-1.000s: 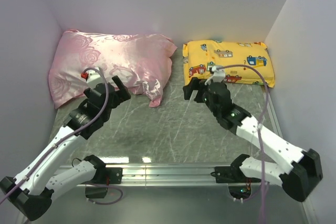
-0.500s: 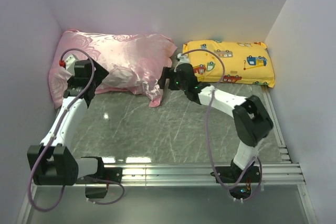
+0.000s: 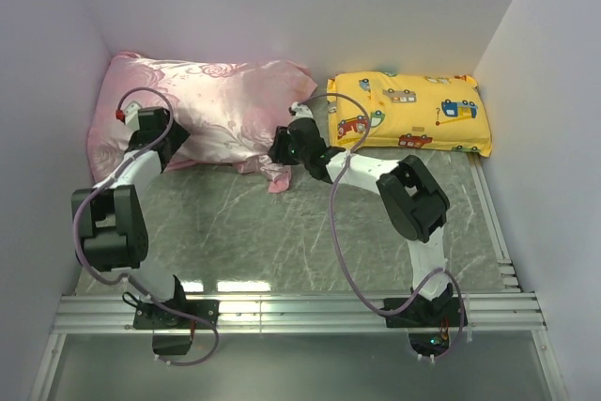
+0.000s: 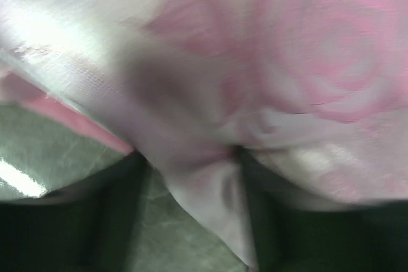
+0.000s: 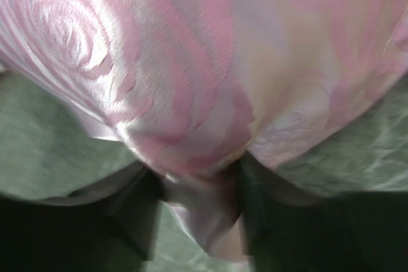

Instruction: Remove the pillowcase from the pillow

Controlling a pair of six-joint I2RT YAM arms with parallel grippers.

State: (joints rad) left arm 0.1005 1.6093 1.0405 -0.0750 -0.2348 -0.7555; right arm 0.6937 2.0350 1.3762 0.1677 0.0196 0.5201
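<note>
The shiny pink rose-patterned pillowcase (image 3: 207, 110) lies plump at the back left of the table; the pillow inside it is hidden. My left gripper (image 3: 177, 150) is at the case's near left edge. In the left wrist view, blurred satin (image 4: 287, 62) fills the frame and a fold sits in the left gripper (image 4: 188, 164), between its dark fingers (image 4: 115, 221). My right gripper (image 3: 280, 147) is at the case's near right corner. In the right wrist view, a bunch of the pink fabric (image 5: 191, 62) fills the right gripper (image 5: 197, 170) between its fingers (image 5: 280, 221).
A yellow pillow printed with cartoon vehicles (image 3: 408, 112) lies at the back right, just beyond the right arm. Grey marbled tabletop (image 3: 310, 223) stretches to a metal rail (image 3: 300, 307) at the near edge. Lilac walls close in the left, back and right sides.
Both arms came down to the pillowcase's near edge. Their jaws went from wide open to closed in on folds of pink fabric. The case's right corner shifted slightly.
</note>
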